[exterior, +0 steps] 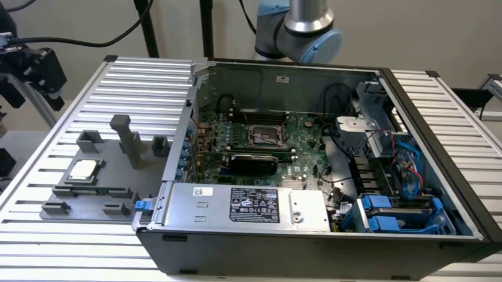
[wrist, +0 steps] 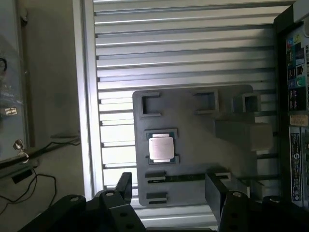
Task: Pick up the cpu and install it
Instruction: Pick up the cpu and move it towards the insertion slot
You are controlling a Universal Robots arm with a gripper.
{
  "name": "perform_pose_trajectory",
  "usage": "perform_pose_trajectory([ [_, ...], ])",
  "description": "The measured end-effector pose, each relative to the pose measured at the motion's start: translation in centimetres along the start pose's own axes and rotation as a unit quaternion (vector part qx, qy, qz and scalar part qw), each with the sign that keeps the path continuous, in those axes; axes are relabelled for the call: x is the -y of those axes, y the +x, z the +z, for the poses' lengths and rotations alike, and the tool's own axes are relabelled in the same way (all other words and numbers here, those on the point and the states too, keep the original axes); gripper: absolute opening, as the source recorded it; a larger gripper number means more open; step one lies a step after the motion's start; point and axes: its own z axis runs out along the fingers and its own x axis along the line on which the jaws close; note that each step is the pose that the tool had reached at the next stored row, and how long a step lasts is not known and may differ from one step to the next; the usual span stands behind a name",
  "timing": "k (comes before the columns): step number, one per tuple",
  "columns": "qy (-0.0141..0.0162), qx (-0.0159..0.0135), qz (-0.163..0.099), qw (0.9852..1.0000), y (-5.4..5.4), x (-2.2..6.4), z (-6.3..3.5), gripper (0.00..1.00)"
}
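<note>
While the gripper point(wrist: 169, 189) hangs with jaws wide apart and empty, the cpu point(wrist: 161, 147) lies flat just beyond the gap, roughly centred between them. Seated in a nest on the grey fixture plate point(wrist: 193, 140). Square, no long axis.

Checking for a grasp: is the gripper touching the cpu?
Apart. In the wrist view the gripper ends short of the cpu, grey fixture showing between.
</note>
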Motion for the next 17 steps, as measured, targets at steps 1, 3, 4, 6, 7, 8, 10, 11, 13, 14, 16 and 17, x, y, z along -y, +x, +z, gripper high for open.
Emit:
perform_pose_trajectory([
  [1,0.0,0.0,0.0,1.0,0.0,0.01,0.18,0.71],
  [3,0.0,0.0,0.0,1.0,0.0,0.03,0.56,0.71],
  [4,0.0,0.0,0.0,1.0,0.0,0.04,0.74,0.71],
  [6,0.0,0.0,0.0,1.0,0.0,0.05,1.1,0.71],
  [7,0.0,0.0,0.0,1.0,-0.1,0.06,1.28,0.71],
  [8,0.0,0.0,0.0,1.0,-0.1,0.07,1.45,0.71],
  [10,0.0,0.0,0.0,1.0,-0.1,0.09,1.83,0.71],
  [11,0.0,0.0,0.0,1.0,-0.1,0.1,2.0,0.71],
  [13,0.0,0.0,0.0,1.0,-0.1,0.12,2.36,0.71],
  [14,0.0,0.0,0.0,1.0,-0.1,0.13,2.55,0.71],
  [16,0.0,0.0,0.0,1.0,-0.1,0.14,2.92,0.71],
  [17,0.0,0.0,0.0,1.0,-0.1,0.15,3.1,0.71],
])
